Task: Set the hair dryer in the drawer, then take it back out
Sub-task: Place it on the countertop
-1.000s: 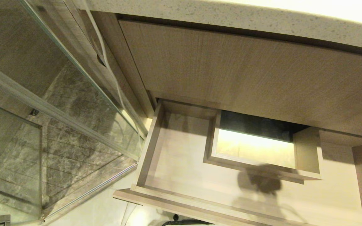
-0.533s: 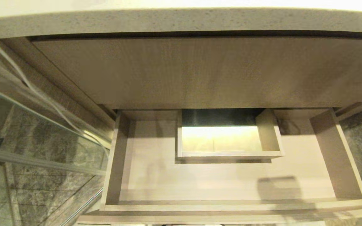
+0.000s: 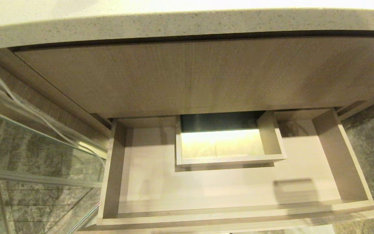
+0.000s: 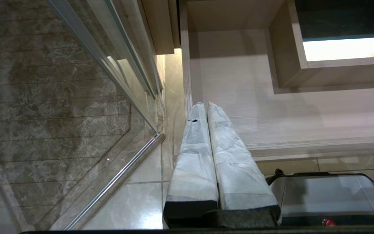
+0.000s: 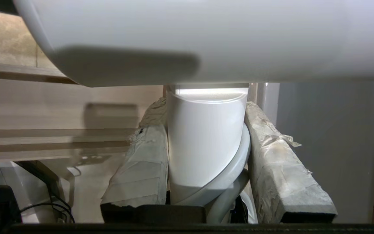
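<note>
The right gripper [image 5: 206,156] is clamping the hair dryer [image 5: 206,39] by its smooth, rigid handle, just outside the drawer [image 3: 232,217]; likely light, top-heavy, slippery.

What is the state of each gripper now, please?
Left gripper: shut, holding nothing.
Right gripper: shut on the hair dryer, gripping its handle.
</note>
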